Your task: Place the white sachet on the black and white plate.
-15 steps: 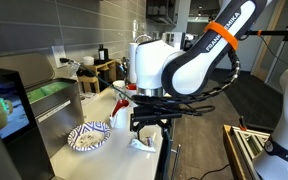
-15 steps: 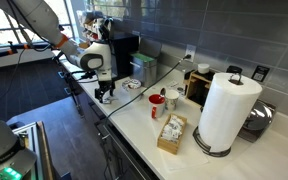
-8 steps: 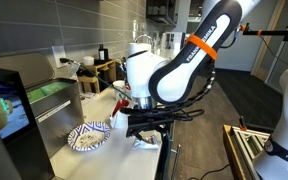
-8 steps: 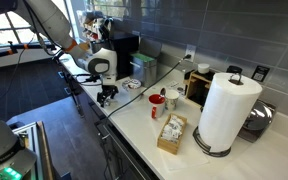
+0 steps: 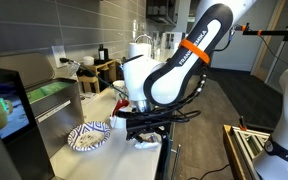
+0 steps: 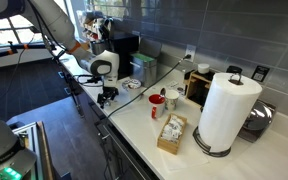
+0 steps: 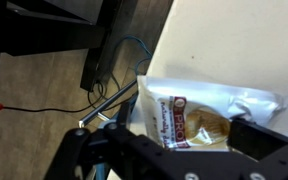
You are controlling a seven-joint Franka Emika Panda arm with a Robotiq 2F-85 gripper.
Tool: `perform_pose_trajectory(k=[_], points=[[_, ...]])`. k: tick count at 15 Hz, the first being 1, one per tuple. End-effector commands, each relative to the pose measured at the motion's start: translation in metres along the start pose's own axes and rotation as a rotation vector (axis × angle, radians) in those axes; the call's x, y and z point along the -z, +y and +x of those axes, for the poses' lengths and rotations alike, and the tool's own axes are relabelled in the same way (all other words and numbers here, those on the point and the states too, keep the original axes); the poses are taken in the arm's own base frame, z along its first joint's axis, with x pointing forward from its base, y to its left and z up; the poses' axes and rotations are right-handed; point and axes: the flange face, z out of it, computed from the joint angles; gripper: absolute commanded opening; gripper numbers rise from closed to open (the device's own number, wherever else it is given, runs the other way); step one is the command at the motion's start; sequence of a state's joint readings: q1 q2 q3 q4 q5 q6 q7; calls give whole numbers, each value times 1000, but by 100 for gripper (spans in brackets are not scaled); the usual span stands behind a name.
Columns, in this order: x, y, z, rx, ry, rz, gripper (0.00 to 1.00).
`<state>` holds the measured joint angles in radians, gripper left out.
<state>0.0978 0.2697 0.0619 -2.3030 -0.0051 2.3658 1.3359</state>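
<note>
The white sachet (image 7: 199, 115) lies flat on the white counter near its edge and has a printed label with a picture of a cookie. In an exterior view it shows just under the gripper (image 5: 146, 143). My gripper (image 7: 189, 137) is low over it, open, with a finger on either side of the packet. The gripper also shows in both exterior views (image 5: 144, 134) (image 6: 106, 96). The black and white plate (image 5: 87, 136) sits on the counter a short way beside the gripper, with nothing on it.
A white cup (image 5: 119, 114) stands just behind the plate. Farther along the counter are a red mug (image 6: 157, 103), a box of packets (image 6: 171, 133) and a large paper towel roll (image 6: 224, 110). The counter's edge, with cables (image 7: 114, 85) below it, runs right beside the sachet.
The arm has lowered and the gripper has come down over the sachet. The sachet and the plate have not moved.
</note>
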Motion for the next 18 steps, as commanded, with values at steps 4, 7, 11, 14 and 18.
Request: perform_pose_trajectory(k=[4, 7, 11, 14, 18], points=[[25, 25, -13, 102, -64, 62, 100], [33, 35, -15, 226, -89, 104, 100], [38, 58, -12, 445, -52, 186, 100], [34, 70, -7, 547, -23, 297, 100], [54, 79, -3, 509, -124, 473, 100]])
